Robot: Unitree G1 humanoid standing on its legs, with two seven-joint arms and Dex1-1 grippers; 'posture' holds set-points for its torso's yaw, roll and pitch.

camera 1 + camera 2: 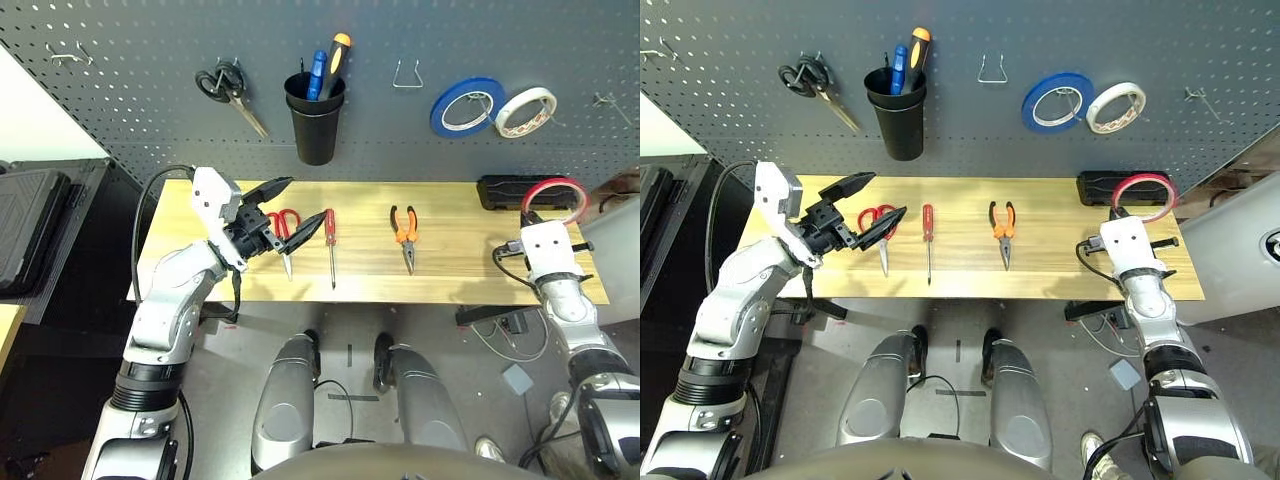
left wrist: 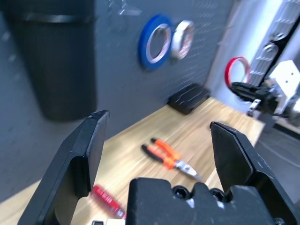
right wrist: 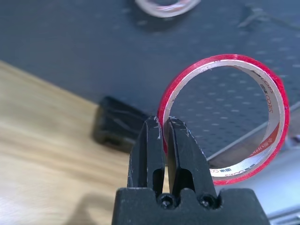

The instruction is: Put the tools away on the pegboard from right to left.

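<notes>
Near the lower right of the frame, the right gripper (image 3: 165, 123) pinches the red tape ring (image 3: 224, 119), seemingly mid-carry as the first tool, while mid-left the left gripper (image 1: 308, 205) hangs spread; next calls for threading the ring onto the pegboard's (image 1: 380, 120) upper-right hook (image 1: 612, 105).

Silver-white forearms (image 1: 180, 300), black ribbed cuffs (image 1: 147, 387), loose black cables (image 1: 137, 235); screws on black claw base (image 3: 187, 206).
</notes>
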